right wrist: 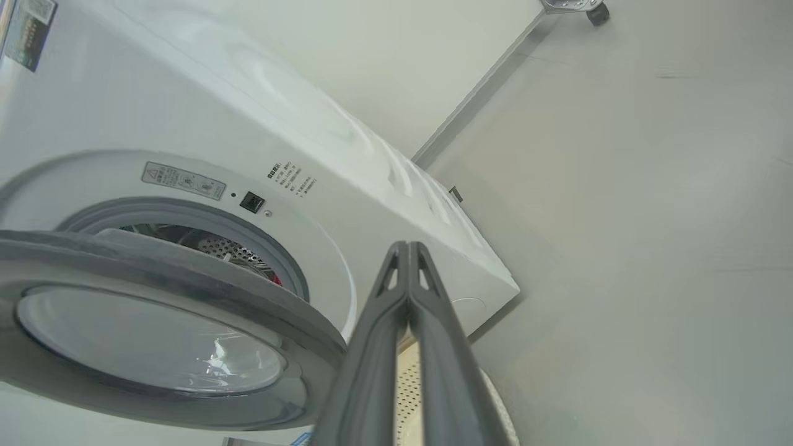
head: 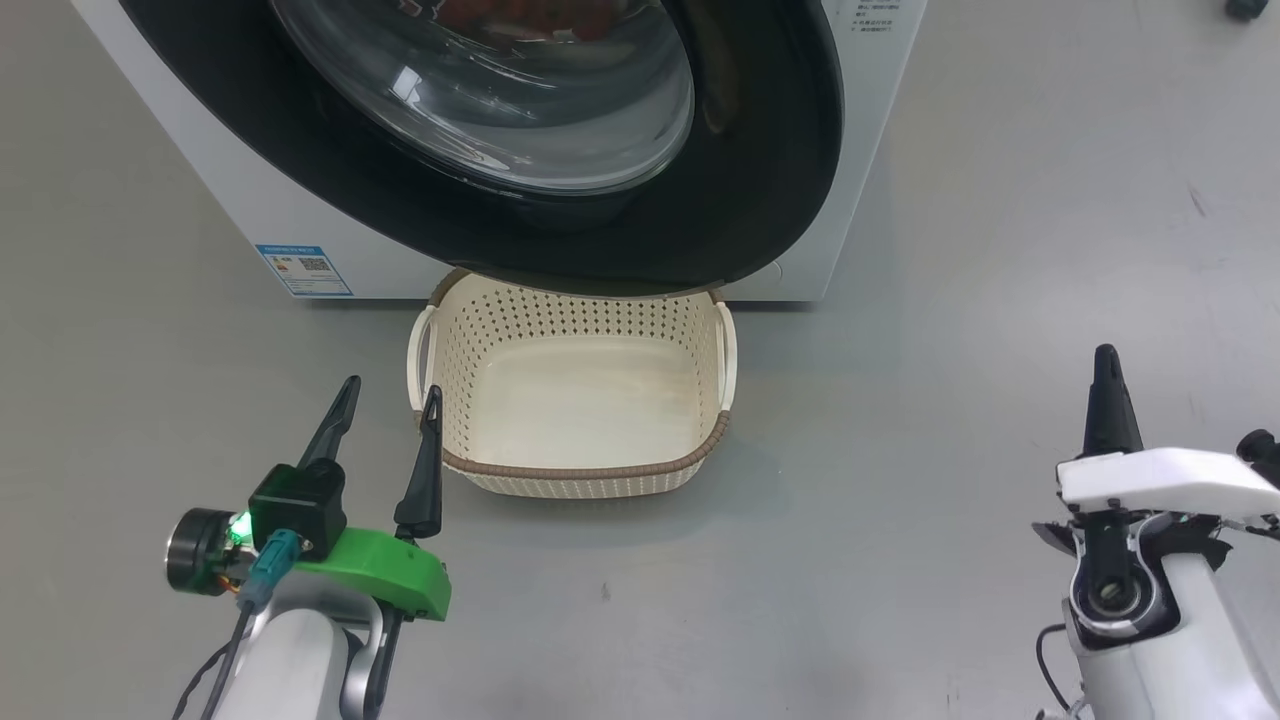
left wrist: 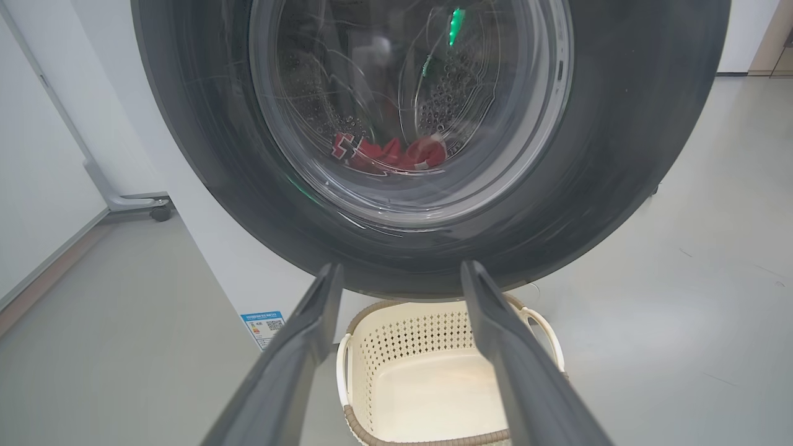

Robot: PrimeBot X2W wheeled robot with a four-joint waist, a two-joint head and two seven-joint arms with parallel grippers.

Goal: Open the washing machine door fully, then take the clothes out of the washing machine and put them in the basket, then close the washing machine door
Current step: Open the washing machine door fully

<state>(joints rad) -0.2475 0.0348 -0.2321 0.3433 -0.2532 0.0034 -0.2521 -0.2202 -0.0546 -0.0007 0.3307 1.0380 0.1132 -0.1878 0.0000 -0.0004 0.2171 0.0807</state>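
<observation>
Ahead of the left fingers (head: 425,450), just past their tips: the basket (head: 590,470), upright on the grey floor (head: 900,450), mouth facing up, nothing in it. The tip nearer the basket sits just beside its near corner; contact cannot be judged. Left fingers spread wide, gripping nothing, pointing at the washing machine (head: 220,180).

Beyond the basket: the washing machine door (head: 780,150), ajar, not fully open. Its glossy black ring and glass bowl face the fingers. Its lower edge overhangs and hides the basket's far rim. In the right wrist view the gap between the door and the machine front opens on the side toward the right fingers (head: 1105,380), with perforated drum showing through it.

The clothes (left wrist: 387,155) lie low in the drum, seen through the glass as a red heap with white and dark marks. Reflections blur them, so separate garments cannot be made out.

Right fingers pressed together, holding nothing, tips pointing toward the machine, well apart from the basket and the door.

Head view crops the door's top. Blue label (head: 303,270) low on the machine front, text unreadable.
</observation>
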